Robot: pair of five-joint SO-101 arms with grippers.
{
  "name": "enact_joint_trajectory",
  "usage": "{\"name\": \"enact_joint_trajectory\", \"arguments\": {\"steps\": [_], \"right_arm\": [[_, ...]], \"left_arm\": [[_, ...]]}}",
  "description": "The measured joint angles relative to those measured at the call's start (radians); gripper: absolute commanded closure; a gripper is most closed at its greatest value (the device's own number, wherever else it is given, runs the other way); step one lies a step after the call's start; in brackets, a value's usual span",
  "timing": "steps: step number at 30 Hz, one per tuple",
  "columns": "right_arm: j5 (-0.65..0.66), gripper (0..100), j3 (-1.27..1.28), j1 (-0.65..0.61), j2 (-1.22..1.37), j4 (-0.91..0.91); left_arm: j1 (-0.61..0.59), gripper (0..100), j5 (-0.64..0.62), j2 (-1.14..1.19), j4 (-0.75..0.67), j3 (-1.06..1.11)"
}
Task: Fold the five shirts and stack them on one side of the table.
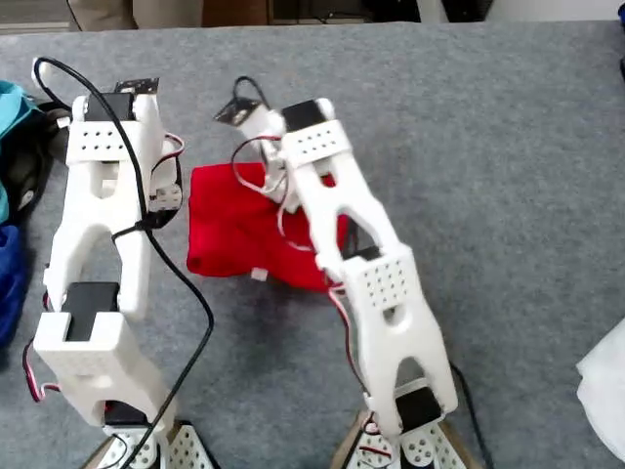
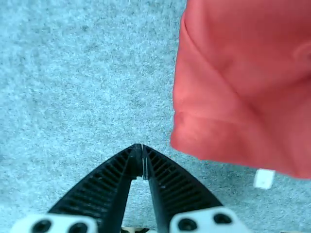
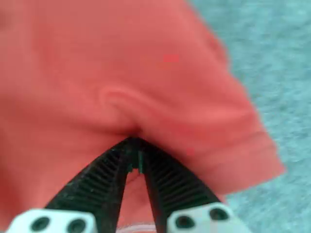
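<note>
A red shirt (image 1: 234, 234) lies folded into a rough rectangle on the grey table between the two arms. In the right wrist view my right gripper (image 3: 134, 143) is shut, its tips pinching a raised crease of the red shirt (image 3: 121, 73); from above the right gripper (image 1: 278, 181) sits over the shirt's right part. My left gripper (image 2: 139, 148) is shut with nothing in it, hovering over bare carpet just beside the red shirt (image 2: 243, 82). A small white tag (image 2: 264, 178) sticks out from the shirt's hem. From above, the left gripper (image 1: 168, 195) is by the shirt's left edge.
More shirts lie at the table's left edge: a teal one (image 1: 12, 106), a black one (image 1: 29, 171) and a blue one (image 1: 10, 278). A white shirt (image 1: 605, 381) shows at the right edge. Grey carpet (image 1: 488, 147) stretches bare to the right.
</note>
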State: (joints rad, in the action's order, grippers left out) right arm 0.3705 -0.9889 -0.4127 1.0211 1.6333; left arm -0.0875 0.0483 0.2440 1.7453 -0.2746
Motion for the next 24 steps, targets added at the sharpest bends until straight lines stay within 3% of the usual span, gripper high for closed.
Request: {"name": "enact_joint_trajectory", "arguments": {"steps": [12, 19, 24], "right_arm": [[0.0, 99.1, -0.592, 0.071, 0.242, 0.069], [-0.002, 98.8, -0.605, 0.071, 0.138, 0.135], [-0.046, 91.7, -0.456, 0.071, -0.06, 0.135]], "left_arm": [[0.08, 98, 0.008, 0.0, -0.009, 0.009], [0.087, 98, 0.008, 0.0, -0.009, 0.009], [0.089, 98, 0.008, 0.0, -0.011, 0.009]]}}
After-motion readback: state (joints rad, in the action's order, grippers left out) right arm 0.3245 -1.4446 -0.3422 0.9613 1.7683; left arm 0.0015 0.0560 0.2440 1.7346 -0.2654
